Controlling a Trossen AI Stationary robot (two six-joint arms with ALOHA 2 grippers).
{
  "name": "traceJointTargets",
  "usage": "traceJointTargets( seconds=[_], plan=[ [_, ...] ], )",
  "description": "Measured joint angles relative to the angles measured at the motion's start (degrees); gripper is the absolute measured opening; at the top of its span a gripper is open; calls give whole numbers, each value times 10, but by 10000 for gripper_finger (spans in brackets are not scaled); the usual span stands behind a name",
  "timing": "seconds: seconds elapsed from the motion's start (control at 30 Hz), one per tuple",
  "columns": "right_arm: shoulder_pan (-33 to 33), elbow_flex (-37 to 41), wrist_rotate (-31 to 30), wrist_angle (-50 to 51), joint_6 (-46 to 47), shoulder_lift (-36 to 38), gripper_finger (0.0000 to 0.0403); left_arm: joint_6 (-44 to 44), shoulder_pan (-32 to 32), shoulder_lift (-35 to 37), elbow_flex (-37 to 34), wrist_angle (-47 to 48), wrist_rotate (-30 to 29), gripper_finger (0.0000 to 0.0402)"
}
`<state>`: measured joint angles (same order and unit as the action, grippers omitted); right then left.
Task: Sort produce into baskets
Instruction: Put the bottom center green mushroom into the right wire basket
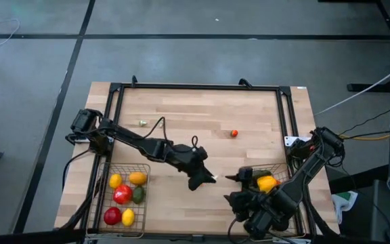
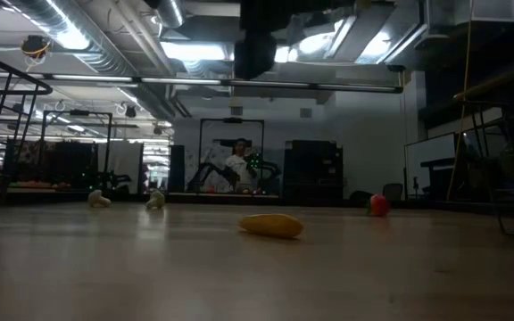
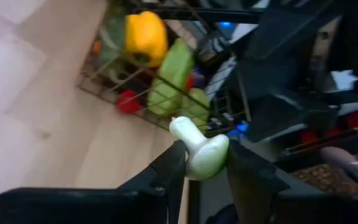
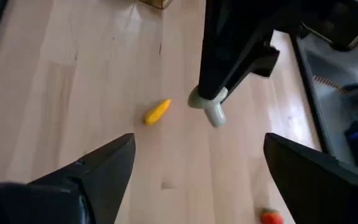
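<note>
My left gripper (image 1: pixel 205 177) hangs over the table's middle front, shut on a pale white-green mushroom-like piece (image 3: pixel 199 148), which also shows in the right wrist view (image 4: pixel 209 106). My right gripper (image 4: pixel 197 149) is open wide and empty at the front right, over the near-left part of the right basket (image 1: pixel 283 177). That basket holds a yellow pepper (image 1: pixel 267 182) and green and red pieces (image 3: pixel 174 73). The left basket (image 1: pixel 100 203) holds red, yellow, orange and green pieces. A yellow piece (image 2: pixel 272 226), a red piece (image 1: pixel 234 133) and a pale piece (image 1: pixel 142 123) lie loose on the table. My left gripper pinches the mushroom piece's rounded cap (image 3: pixel 209 160) between its two fingers. The fingers come from above, slanting toward the table's right. The stalk (image 3: pixel 183 129) sticks out beyond the fingertips. The piece is lifted clear of the table.
A dark frame (image 1: pixel 195 86) runs round the table's far and side edges. Bare wood lies between the two baskets and across the far half. Two pale pieces (image 2: pixel 99 200) (image 2: pixel 155 200) show at the far left in the low view. A person's hand (image 3: pixel 353 171) shows beyond the table.
</note>
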<state>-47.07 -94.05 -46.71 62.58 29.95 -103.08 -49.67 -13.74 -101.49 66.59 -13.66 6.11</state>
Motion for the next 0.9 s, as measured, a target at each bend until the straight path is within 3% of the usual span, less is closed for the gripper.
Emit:
traceJointTargets(
  seconds=[0.37,0.63,0.9],
  plan=[
    [0,0,-74,-108,-129,-4,351,-10,-32,0,0,-93,0,107],
    [0,0,-73,-175,-209,-4,351,-5,-41,0,0,-129,-1,107],
    [4,0,-73,-182,-229,-4,349,1,-43,0,0,-127,-1,107]
  ],
)
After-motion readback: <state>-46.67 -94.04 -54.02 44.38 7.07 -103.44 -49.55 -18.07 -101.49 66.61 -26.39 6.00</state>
